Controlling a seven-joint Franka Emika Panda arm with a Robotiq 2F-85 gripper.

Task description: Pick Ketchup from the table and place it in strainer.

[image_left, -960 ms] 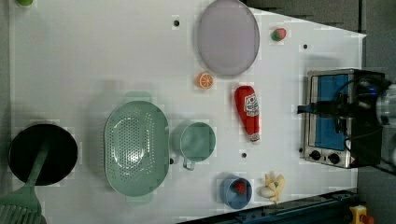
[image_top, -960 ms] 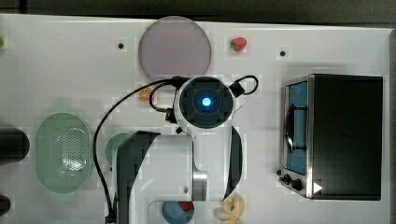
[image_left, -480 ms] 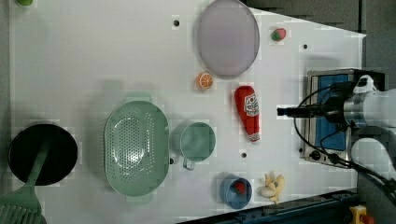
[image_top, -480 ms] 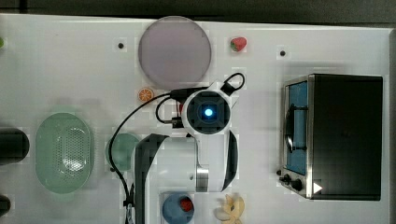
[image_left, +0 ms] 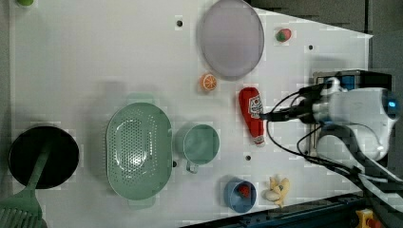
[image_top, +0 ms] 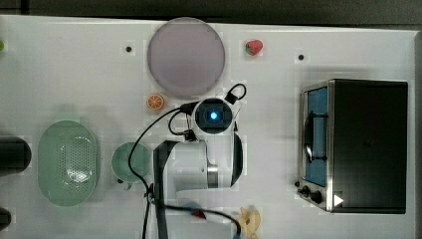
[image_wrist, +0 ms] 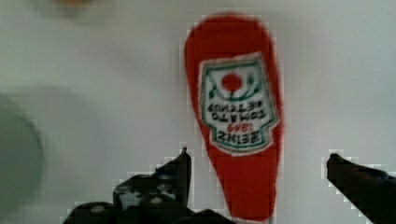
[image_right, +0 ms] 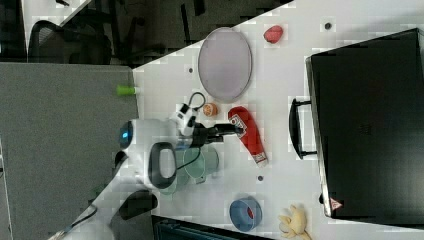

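The gripper (image_wrist: 257,186) hangs wide open over the ketchup (image_left: 252,115) bottle, which lies flat on the white surface (image_left: 95,57), a finger on either side.

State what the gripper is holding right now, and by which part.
Nothing is held. The gripper is open, its fingers on either side of the ketchup bottle, which lies flat on the table.

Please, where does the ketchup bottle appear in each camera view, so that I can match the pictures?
Top view: look just right of the orange slice, under the arm's wrist.
Left view: the ketchup lies right of centre, below and right of the orange slice.
Right view: it lies near the centre, right of the orange slice.
Wrist view: in the middle, label towards the camera.
Shared landmark: the orange slice, next to the large round plate.
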